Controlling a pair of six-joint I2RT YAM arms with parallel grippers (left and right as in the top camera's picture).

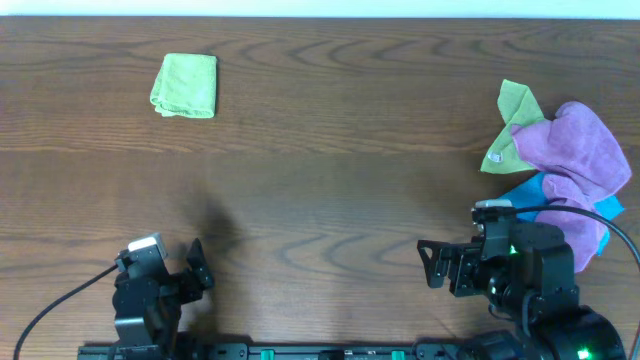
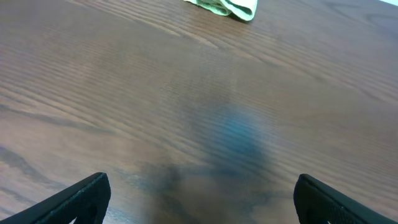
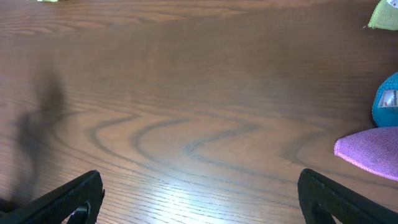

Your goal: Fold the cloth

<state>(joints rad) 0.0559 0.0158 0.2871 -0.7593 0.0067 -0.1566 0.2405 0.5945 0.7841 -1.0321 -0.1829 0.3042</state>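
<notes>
The cloth (image 1: 185, 85) is plain lime green and lies folded into a small rectangle at the far left of the table. Its edge shows at the top of the left wrist view (image 2: 224, 7). My left gripper (image 1: 198, 268) is open and empty near the front left edge, far from the cloth; its fingertips show in the left wrist view (image 2: 199, 199). My right gripper (image 1: 435, 265) is open and empty at the front right; its fingers show in the right wrist view (image 3: 199, 199) above bare wood.
A pile of cloths lies at the right: another lime-green cloth with a small white tag (image 1: 508, 130), purple cloths (image 1: 575, 150) and a blue cloth (image 1: 545, 195). The purple (image 3: 370, 152) and blue (image 3: 387, 106) cloths show in the right wrist view.
</notes>
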